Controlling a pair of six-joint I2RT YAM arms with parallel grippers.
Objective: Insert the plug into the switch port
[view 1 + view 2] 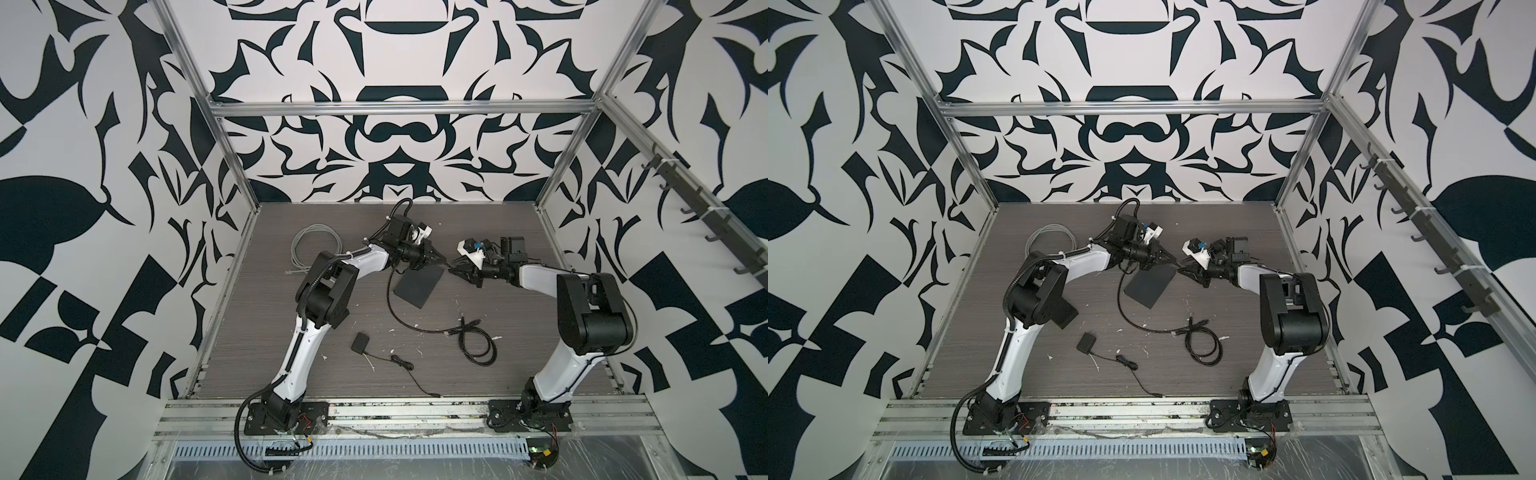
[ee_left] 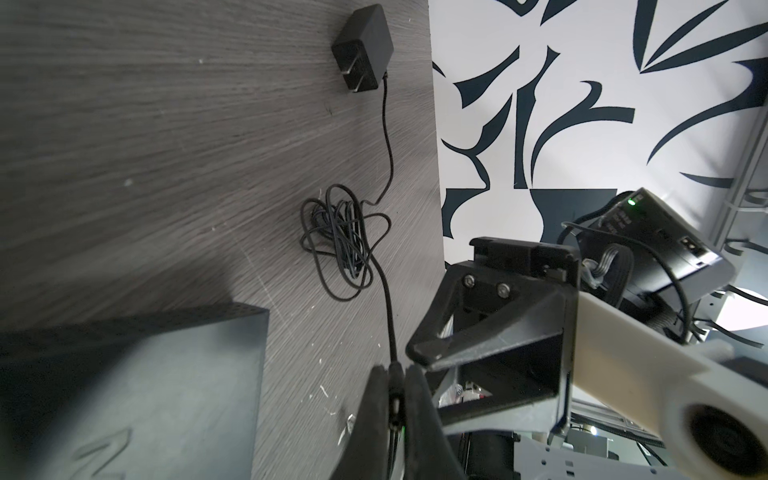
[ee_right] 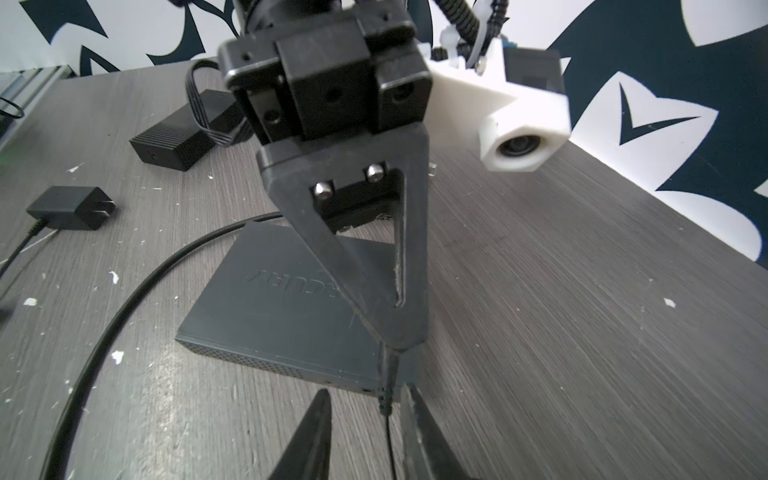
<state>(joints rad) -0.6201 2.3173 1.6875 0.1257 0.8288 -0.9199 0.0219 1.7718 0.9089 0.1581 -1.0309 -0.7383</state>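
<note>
Two grippers meet tip to tip above the tabletop (image 1: 519,332), a little toward its far edge from the middle. The left gripper (image 1: 441,261) is pinched tight on the plug (image 3: 386,400), a small black barrel at the end of a thin black cable (image 2: 384,291). In the left wrist view that cable runs away from the fingertips toward a tangled bundle (image 2: 340,241) lying on the wood. The plug hangs just beside the far right corner of the switch (image 1: 415,286), a flat black box lying near the middle of the tabletop. It is held higher than the narrow side face, where a small port opening shows. Plug and switch do not touch. The right gripper (image 3: 365,391) faces the left one with its jaws a modest way apart, gripping nothing. The plug and its cable stand between the right gripper's fingers (image 3: 419,432), closer to one of them. A black power adapter (image 1: 359,343) lies toward the front edge, a grey cable coil (image 1: 311,245) lies near the far left corner, and a looped black cable (image 1: 478,343) lies right of the middle.
</note>
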